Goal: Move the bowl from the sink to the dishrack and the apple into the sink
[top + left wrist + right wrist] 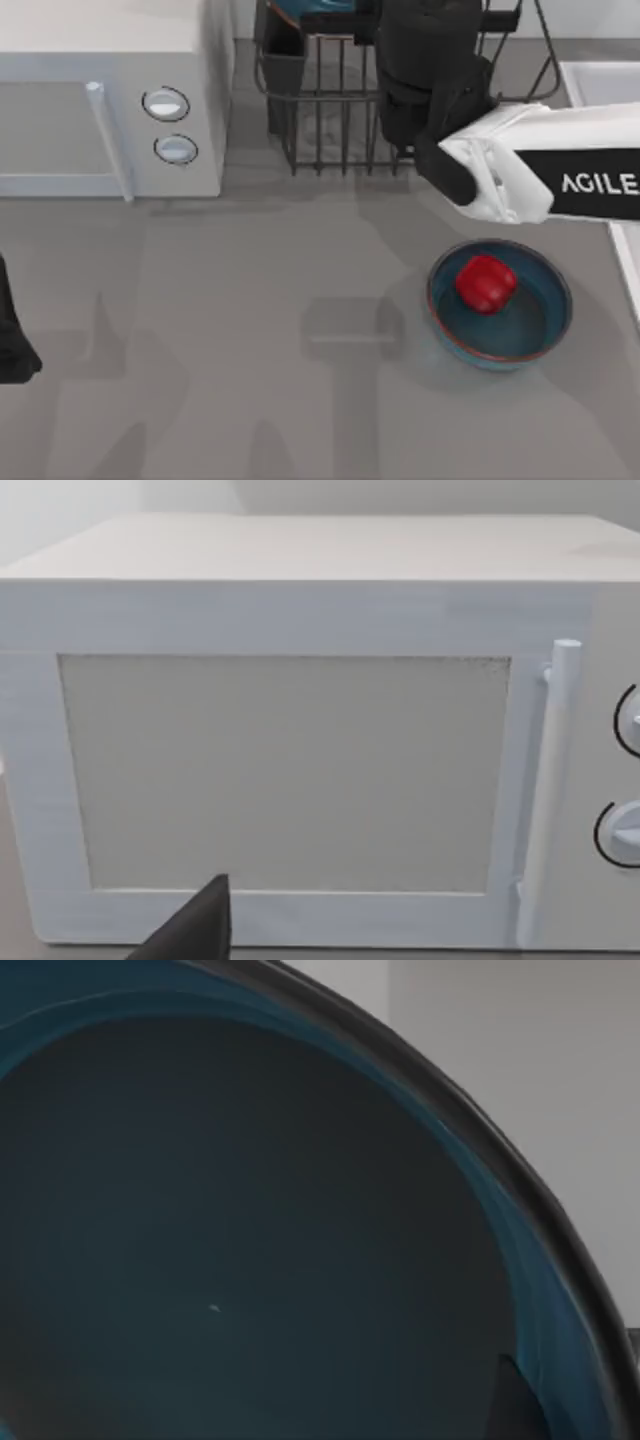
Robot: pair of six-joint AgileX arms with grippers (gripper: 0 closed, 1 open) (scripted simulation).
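Right gripper (415, 60) is over the dishrack (330, 130), apparently at a teal bowl (250, 1240), finger state indeterminable; apple (486, 283) sits in second bowl (545, 320) on the table; left arm parked at left edge.

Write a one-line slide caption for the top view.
Right arm reaches over the dishrack while the apple sits in a teal bowl on the table.

The right arm (520, 175) hides much of the dishrack (320, 120); the sink (600, 85) is cut off at the right edge.
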